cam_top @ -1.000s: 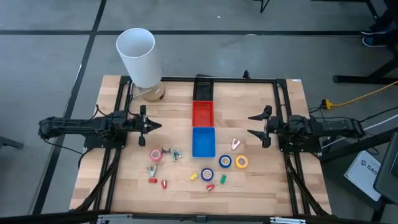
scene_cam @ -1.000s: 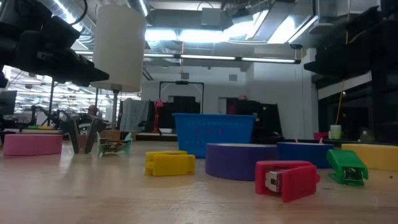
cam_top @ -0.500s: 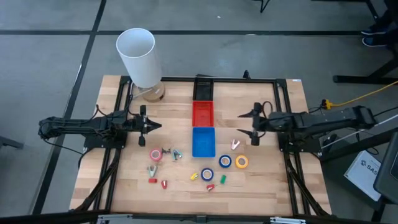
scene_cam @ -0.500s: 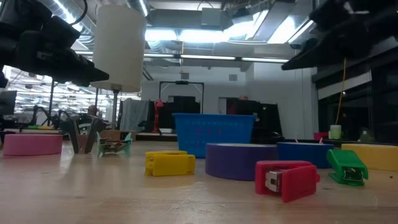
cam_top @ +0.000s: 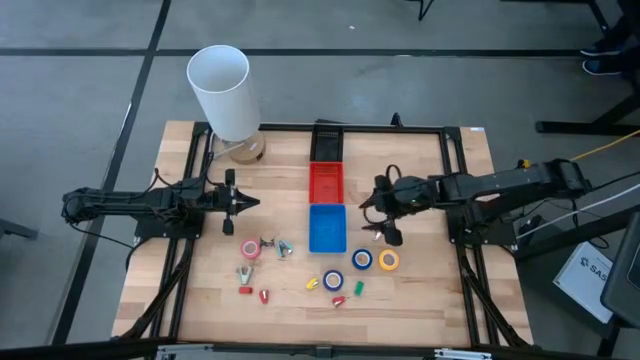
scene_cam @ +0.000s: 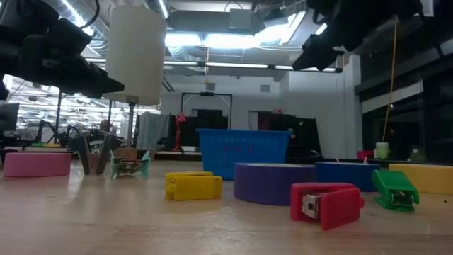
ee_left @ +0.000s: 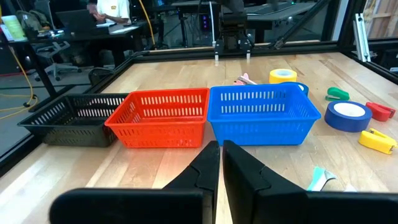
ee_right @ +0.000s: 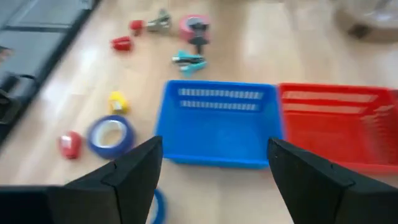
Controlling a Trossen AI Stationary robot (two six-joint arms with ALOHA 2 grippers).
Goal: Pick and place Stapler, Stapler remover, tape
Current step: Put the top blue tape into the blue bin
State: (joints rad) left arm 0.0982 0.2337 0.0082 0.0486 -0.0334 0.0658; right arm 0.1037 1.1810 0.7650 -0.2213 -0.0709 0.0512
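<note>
The right claw point(cam_top: 379, 212) is hanging wide apart just beside the blue basket point(cam_top: 327, 229). A small pink piece point(cam_top: 378, 232) is lying under it. The left claw point(cam_top: 243, 202) is waiting pressed together, far off.

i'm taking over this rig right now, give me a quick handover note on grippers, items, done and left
Left gripper: shut, empty, parked left of the baskets.
Right gripper: open, empty, above the table right of the blue basket, near a pink-handled staple remover.
Tape rolls: pink, two blue, yellow, all on the table. Small staplers and removers lie scattered along the front.
Done: nothing; blue basket and red basket look empty.
Left: everything.
</note>
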